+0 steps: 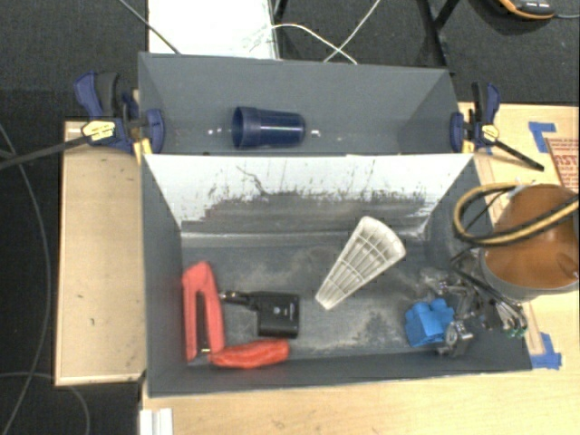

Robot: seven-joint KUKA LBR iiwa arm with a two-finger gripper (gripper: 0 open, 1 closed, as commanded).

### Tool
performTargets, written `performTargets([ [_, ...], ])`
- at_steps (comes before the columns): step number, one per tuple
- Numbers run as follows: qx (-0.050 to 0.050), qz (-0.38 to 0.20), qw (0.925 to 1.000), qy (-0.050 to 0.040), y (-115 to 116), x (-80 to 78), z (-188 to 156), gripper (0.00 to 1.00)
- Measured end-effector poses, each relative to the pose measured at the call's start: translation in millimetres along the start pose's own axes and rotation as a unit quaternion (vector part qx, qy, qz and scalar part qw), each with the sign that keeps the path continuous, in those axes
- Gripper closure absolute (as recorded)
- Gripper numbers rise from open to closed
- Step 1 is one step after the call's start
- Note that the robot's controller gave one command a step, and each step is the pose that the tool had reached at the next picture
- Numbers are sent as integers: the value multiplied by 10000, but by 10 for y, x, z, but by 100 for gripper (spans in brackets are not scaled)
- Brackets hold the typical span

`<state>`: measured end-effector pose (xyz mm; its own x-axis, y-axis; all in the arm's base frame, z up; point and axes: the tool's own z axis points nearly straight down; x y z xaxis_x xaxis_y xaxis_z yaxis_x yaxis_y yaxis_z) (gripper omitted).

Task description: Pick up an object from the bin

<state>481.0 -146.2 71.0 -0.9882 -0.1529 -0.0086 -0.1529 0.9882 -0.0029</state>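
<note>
down in the near right corner of the bin [308, 372], i am holding my gripper [460, 323] low beside a small blue blocky object [422, 323], which is lying on the floor just to its left, touching or nearly so. i am not able to tell whether the gripper is released or clenched, nor whether the blue piece is in it. i am judging this to be the grasping step, with the lift not yet done. the next move is calling for a firm hold on the blue piece and a straight rise, clear of the white ribbed cone [361, 261] lying nearby.
</note>
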Motion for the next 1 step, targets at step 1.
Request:
performTargets([
  [1,-4,-434,9991,-23,-31,-122,-603,0],
])
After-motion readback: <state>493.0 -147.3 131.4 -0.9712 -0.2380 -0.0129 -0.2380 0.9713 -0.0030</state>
